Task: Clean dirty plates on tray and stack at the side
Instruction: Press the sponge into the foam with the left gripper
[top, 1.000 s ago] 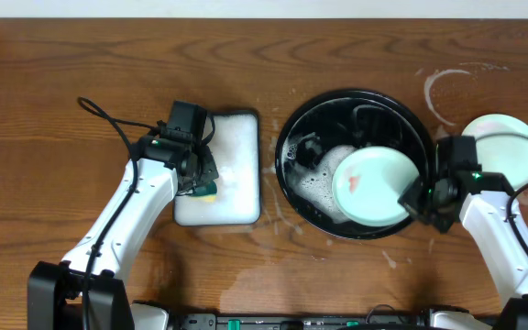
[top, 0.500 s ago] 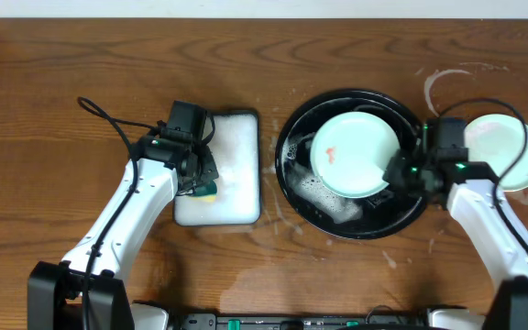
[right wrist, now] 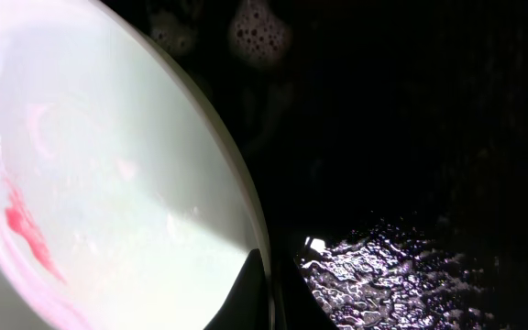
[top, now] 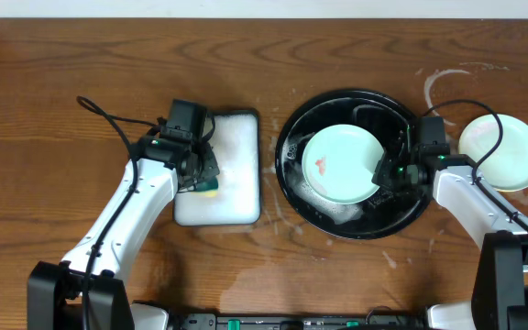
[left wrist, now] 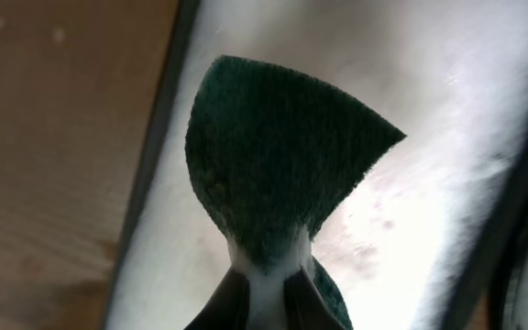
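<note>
Currently you're at the scrub step: your right end effector (top: pixel 388 172) is clenched on the rim of the smeared pale-mint round plate (top: pixel 337 163), held inside the glossy black round tray (top: pixel 409 209). Your left end effector (left wrist: pixel 264 280) is clamped on the green scouring sponge (left wrist: pixel 282 165) above the white foamy rectangular tray (top: pixel 236 137). Next, likely bring the sponge across to the red smear (right wrist: pixel 26 229).

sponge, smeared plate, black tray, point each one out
sponge (left wrist: pixel 282 156): left wrist view, middle of its green scouring face
smeared plate (top: pixel 342 165): overhead view, centre of its pale face
black tray (top: pixel 280 156): overhead view, left rim
</note>
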`<action>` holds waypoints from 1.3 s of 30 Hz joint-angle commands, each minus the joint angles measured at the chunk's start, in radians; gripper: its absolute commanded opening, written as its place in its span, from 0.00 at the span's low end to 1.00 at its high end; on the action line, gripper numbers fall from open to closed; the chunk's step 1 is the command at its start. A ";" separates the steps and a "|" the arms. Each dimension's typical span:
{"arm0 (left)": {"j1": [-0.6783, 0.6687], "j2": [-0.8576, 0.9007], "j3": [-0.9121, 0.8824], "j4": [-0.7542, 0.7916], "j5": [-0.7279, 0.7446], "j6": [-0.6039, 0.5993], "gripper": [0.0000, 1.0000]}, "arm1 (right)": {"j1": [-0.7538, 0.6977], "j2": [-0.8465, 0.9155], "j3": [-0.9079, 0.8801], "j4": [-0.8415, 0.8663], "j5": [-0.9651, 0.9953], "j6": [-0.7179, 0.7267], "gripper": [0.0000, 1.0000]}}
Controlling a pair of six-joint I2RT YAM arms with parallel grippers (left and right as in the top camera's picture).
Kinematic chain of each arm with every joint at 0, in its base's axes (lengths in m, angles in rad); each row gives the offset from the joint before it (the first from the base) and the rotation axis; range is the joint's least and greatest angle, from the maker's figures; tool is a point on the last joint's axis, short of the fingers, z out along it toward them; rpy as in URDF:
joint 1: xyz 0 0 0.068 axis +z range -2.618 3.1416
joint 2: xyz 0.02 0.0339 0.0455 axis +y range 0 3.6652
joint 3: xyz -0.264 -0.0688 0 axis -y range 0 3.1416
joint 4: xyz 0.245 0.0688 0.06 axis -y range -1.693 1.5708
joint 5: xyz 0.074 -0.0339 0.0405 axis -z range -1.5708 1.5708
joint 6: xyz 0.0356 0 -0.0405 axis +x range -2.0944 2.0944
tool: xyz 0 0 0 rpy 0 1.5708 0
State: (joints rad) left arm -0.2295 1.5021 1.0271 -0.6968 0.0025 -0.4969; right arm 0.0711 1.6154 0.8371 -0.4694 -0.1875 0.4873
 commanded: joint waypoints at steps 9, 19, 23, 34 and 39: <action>0.003 0.090 -0.010 0.145 0.058 -0.002 0.16 | -0.004 -0.002 0.016 -0.015 -0.008 -0.013 0.01; 0.003 0.161 -0.008 0.179 0.058 -0.001 0.63 | -0.004 -0.002 0.016 -0.021 -0.008 -0.013 0.01; 0.003 0.126 -0.007 0.178 0.058 0.010 0.65 | -0.004 -0.002 0.016 -0.023 -0.008 -0.014 0.01; 0.003 0.140 -0.016 0.172 -0.003 0.033 0.64 | -0.004 -0.002 0.016 -0.024 -0.008 -0.014 0.01; 0.003 0.234 -0.016 0.187 -0.048 0.033 0.66 | -0.004 -0.002 0.016 -0.025 -0.008 -0.014 0.01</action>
State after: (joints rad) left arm -0.2298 1.6810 1.0252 -0.5152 0.0025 -0.4774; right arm 0.0711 1.6154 0.8371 -0.4927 -0.1875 0.4873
